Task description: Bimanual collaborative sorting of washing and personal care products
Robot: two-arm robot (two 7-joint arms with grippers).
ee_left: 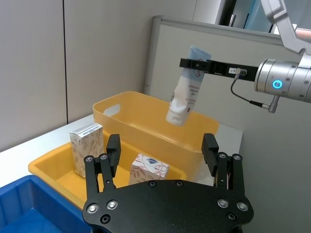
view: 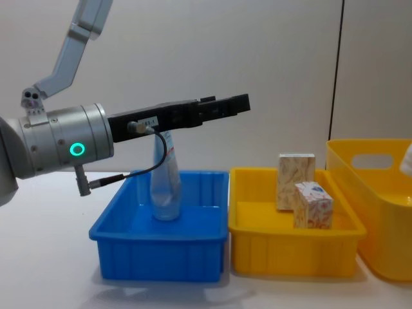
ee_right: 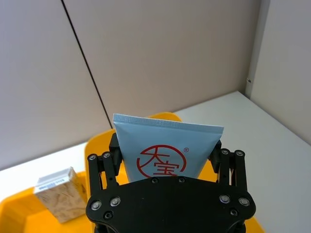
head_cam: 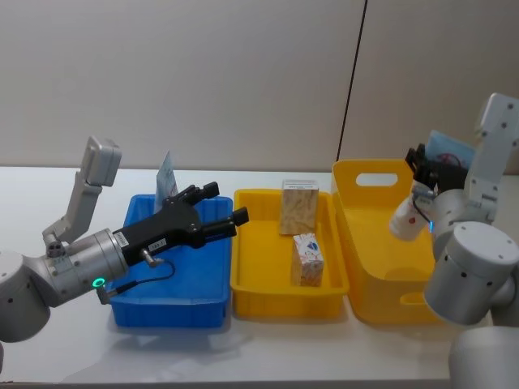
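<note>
Right tool (head_cam: 425,167) clamps a tube (head_cam: 408,215), cap dangling toward seven o'clock above the deep yellow bin (head_cam: 381,275). Left tool (head_cam: 220,205) gapes empty.

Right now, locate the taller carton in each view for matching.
Head view: taller carton stands centre, at the back of the yellow tray.
Left wrist view: carton beyond the open left gripper, in that tray.
Right wrist view: carton beside the right gripper clamping a tube.
Chest view: carton right of centre.
Shared landmark: the yellow tray.

Upright tube (view: 167,193), hanging tube (ee_left: 184,99), two cartons (head_cam: 300,207) (head_cam: 307,259)
</note>
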